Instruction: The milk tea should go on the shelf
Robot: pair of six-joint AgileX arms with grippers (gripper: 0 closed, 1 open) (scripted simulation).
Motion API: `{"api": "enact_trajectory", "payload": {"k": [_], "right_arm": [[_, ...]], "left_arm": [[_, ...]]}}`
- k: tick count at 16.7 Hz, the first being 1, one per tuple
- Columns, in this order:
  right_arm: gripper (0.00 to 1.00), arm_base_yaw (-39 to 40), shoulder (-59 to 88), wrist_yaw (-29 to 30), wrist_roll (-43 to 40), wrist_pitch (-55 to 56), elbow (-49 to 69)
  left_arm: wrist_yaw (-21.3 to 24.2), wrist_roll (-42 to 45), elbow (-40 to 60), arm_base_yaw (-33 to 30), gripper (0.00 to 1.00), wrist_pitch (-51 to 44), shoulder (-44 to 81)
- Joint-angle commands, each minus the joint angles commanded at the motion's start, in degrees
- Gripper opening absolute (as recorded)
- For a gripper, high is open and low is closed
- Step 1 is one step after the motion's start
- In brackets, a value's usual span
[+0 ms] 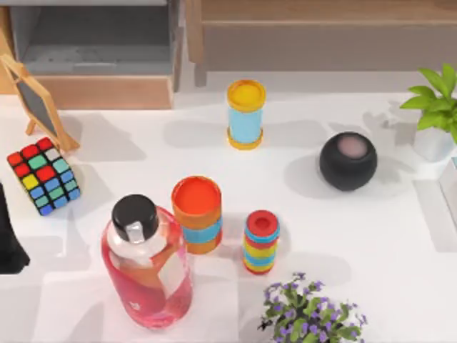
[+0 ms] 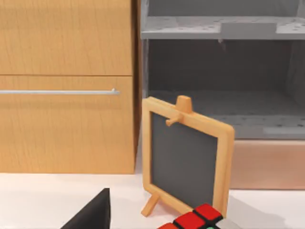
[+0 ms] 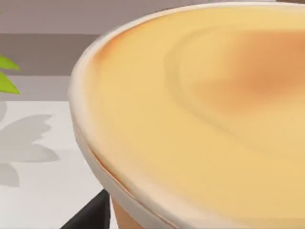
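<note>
I take the milk tea [image 1: 196, 214] to be the tapered orange cup with a red-orange lid and a blue band, upright in the middle of the table. The grey open shelf [image 1: 93, 61] stands at the back left, and its boards [image 2: 219, 28] face the left wrist camera. My left arm [image 1: 8, 239] is parked at the left edge, a dark finger [image 2: 93, 214] showing low in its wrist view. A dark finger [image 3: 90, 214] of the right gripper shows beside a cream-yellow round top [image 3: 205, 109] on an orange body, very close to that camera.
Around the cup stand a pink bottle [image 1: 146, 264], a striped can [image 1: 261, 241] and a yellow-lidded blue can [image 1: 245, 114]. A colour cube [image 1: 43, 176] and small chalkboard [image 1: 36, 100] lie before the shelf. A black ball speaker [image 1: 348, 161] and plants [image 1: 435, 107] [image 1: 310, 311] stand right.
</note>
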Motion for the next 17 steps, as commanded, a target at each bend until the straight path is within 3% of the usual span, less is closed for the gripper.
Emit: {"api": "enact_trajectory", "payload": {"k": [5, 17], "right_arm": [[1.00, 0.7, 0.7, 0.7, 0.2, 0.3, 0.6], [0.10, 0.7, 0.7, 0.7, 0.2, 0.3, 0.6]], "left_arm": [[0.0, 0.0, 0.0, 0.0, 1.00, 0.0, 0.0], [0.0, 0.0, 0.0, 0.0, 1.00, 0.0, 0.0]]}}
